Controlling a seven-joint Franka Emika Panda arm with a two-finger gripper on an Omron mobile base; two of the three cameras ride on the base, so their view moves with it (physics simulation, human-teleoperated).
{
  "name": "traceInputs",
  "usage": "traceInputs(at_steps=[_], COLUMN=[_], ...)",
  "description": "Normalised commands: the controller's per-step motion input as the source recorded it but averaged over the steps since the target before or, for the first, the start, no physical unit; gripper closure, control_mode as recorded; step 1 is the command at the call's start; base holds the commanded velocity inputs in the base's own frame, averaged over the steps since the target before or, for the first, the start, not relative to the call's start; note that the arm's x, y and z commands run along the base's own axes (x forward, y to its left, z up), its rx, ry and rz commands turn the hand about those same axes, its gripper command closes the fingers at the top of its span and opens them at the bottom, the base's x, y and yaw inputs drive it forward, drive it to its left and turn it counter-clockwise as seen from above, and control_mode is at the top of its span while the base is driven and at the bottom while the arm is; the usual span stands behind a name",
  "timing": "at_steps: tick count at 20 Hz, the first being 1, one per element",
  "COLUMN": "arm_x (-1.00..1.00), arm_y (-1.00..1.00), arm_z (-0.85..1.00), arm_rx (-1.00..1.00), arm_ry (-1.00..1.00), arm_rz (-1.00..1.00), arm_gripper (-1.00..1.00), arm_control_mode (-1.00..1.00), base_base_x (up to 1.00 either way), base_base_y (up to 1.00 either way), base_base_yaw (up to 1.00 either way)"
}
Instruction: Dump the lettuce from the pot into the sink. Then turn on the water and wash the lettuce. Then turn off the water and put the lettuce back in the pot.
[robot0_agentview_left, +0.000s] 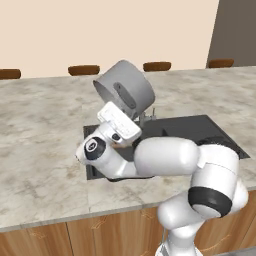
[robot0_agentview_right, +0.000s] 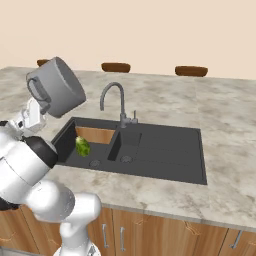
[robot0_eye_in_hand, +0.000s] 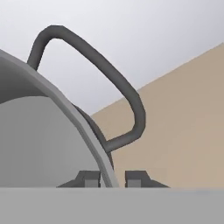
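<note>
Tilting pot (robot0_agentview_left: 125, 87), mouth down-left, hand (robot0_eye_in_hand: 113, 178) clamping rim

**Metal, stone, wood**

The pot (robot0_agentview_right: 56, 87) is smooth matt grey metal. The sink (robot0_agentview_right: 165, 152) looks matt charcoal, the tap (robot0_agentview_right: 115, 100) dull grey metal. The tabletop (robot0_agentview_left: 40, 130) is veined marble-like stone over wood cabinets (robot0_agentview_right: 165, 232). The lettuce (robot0_agentview_right: 83, 146) is crinkled.

A wide countertop of beige, brown-veined marble (robot0_agentview_right: 220, 125) is seen spanning both base views. Brown wooden cabinet fronts (robot0_agentview_right: 165, 235) with slim metal handles (robot0_agentview_right: 104, 235) are set beneath its near edge. Dark brown rounded chair backs (robot0_agentview_right: 115, 67) are lined up behind its far edge, before a plain cream wall (robot0_agentview_left: 100, 30).
</note>
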Motion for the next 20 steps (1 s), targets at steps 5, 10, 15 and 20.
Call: traceInputs(at_steps=[5, 10, 15, 20], arm_x=[-0.33, -0.28, -0.22, -0.09], arm_y=[0.0, 0.0, -0.07, -0.01], arm_z=[-0.14, 0.07, 0.01, 0.0], arm_rx=[0.36, 0.43, 0.46, 0.5], arm_ry=[0.25, 0.26, 0.42, 0.47], arm_rz=[0.01, 0.02, 0.14, 0.23], arm_gripper=[1.0, 1.0, 1.0, 1.0], arm_control_mode=[-1.0, -1.0, -1.0, -1.0], base_base_x=[0.0, 0.0, 0.0, 0.0], base_base_y=[0.0, 0.0, 0.0, 0.0], base_base_yaw=[0.0, 0.0, 0.0, 0.0])
